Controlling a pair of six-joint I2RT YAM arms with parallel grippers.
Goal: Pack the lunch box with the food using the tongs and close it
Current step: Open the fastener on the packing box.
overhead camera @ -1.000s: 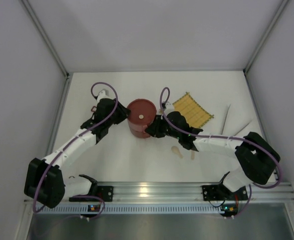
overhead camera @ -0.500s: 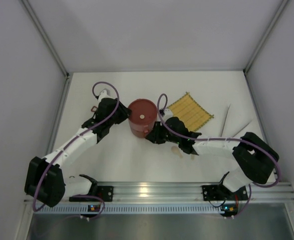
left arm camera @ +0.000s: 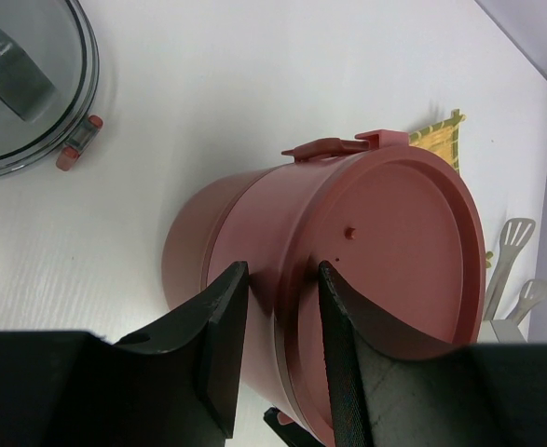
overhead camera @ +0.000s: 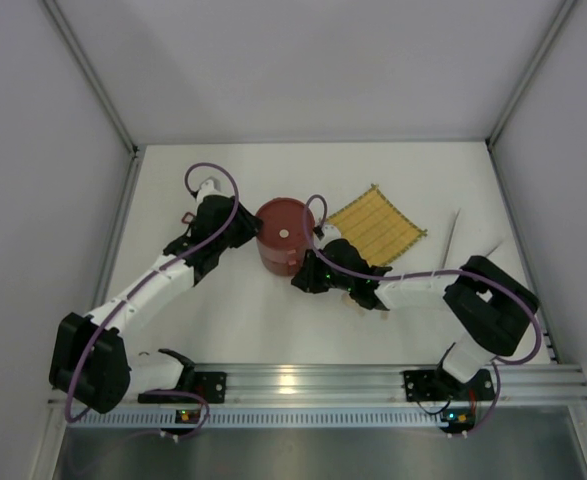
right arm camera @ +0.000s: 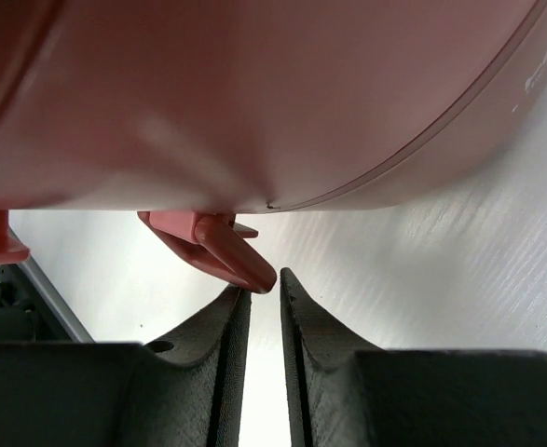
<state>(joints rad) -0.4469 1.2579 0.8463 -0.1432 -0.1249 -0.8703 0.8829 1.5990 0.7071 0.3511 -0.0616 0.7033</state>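
The round maroon tiered lunch box point(overhead camera: 282, 236) is standing closed mid-desk. The left claw point(left arm camera: 278, 349) is grasping its rim; the right claw point(right arm camera: 259, 303), narrowly parted, is nosing its side latch point(right arm camera: 219, 253) and could slip off, leaving it unfastened.

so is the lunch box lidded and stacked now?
Lidded and stacked: the lunch box stands upright with its flat maroon lid on top. Whether the side clip is latched, cannot tell.
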